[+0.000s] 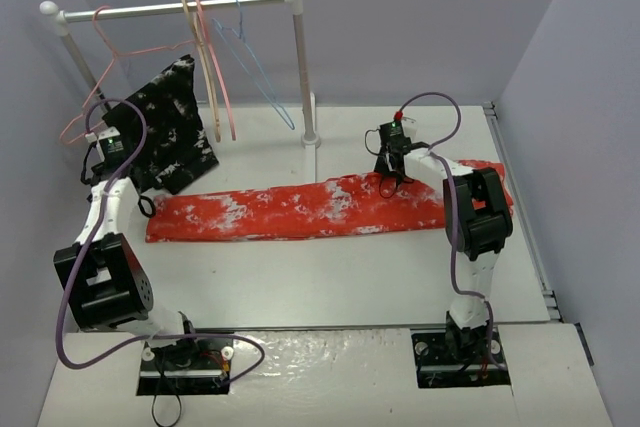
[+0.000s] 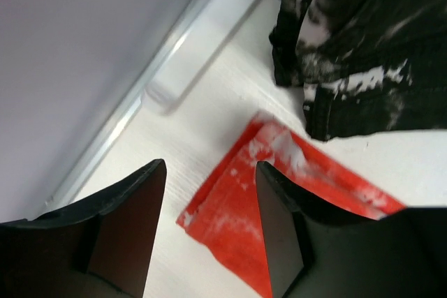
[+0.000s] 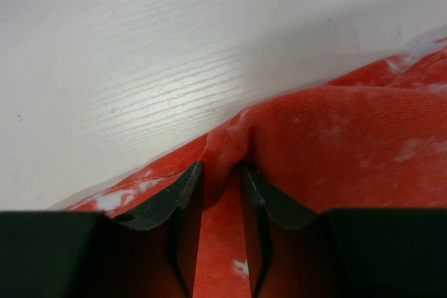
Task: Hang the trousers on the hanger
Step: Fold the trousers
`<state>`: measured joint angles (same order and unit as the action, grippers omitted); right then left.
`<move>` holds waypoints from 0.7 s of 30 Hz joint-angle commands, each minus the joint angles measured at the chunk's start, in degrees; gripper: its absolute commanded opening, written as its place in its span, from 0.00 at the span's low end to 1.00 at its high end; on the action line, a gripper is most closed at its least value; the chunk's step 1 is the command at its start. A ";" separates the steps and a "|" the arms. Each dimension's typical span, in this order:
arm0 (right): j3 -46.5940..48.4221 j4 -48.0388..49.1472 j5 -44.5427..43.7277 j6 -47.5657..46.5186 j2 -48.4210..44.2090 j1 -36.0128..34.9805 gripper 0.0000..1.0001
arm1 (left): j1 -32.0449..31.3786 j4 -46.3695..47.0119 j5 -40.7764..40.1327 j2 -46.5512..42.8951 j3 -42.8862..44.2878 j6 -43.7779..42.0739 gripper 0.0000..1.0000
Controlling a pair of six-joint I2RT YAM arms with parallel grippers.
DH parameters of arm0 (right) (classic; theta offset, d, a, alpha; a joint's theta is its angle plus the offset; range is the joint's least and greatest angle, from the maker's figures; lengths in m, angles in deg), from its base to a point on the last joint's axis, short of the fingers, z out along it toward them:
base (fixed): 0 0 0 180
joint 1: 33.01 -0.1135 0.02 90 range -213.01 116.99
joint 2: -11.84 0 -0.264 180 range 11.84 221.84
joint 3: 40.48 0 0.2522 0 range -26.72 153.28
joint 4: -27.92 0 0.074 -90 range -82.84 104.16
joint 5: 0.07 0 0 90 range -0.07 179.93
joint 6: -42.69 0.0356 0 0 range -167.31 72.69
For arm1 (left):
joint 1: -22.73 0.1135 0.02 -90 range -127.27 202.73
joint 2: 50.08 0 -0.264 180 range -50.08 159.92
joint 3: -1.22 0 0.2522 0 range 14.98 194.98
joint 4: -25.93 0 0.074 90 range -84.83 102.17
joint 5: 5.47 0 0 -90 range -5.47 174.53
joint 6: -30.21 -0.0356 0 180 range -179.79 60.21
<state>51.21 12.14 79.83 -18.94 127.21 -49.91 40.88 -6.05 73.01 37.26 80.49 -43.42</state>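
Note:
The red-orange trousers [image 1: 300, 209] lie flat across the table, left to right. My right gripper [image 1: 390, 184] is down on their far edge and opening around a fold of the cloth [image 3: 222, 158]. My left gripper [image 1: 147, 206] is open just off the trousers' left end; its fingers straddle the cloth corner [image 2: 223, 207] above the table. The light-blue wire hanger [image 1: 255, 72] hangs on the rack rail at the back.
A black white-speckled garment [image 1: 170, 132] hangs on a thin pink wire hanger [image 1: 110, 57] at the rail's left. Thicker pink and beige hangers [image 1: 208, 57] hang beside the blue one. The rack post [image 1: 303, 67] stands behind the trousers. A wall edge [image 2: 140, 95] lies left of my left gripper.

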 commanded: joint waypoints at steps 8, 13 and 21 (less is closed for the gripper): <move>-6.79 4.48 9.76 -1.73 -15.24 -1.11 0.51 | 0.13 -0.15 8.73 4.68 -5.73 -0.44 0.43; -18.13 9.47 14.26 2.18 -20.65 -1.40 0.51 | 1.20 -4.38 4.04 7.62 -6.72 0.30 0.30; -33.12 17.23 15.59 7.73 -21.48 -0.23 0.51 | 3.56 -9.67 -2.92 9.50 -7.74 5.23 0.22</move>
<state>22.41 22.01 93.82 -15.49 106.45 -51.05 42.34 -9.93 77.08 46.39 72.32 -41.24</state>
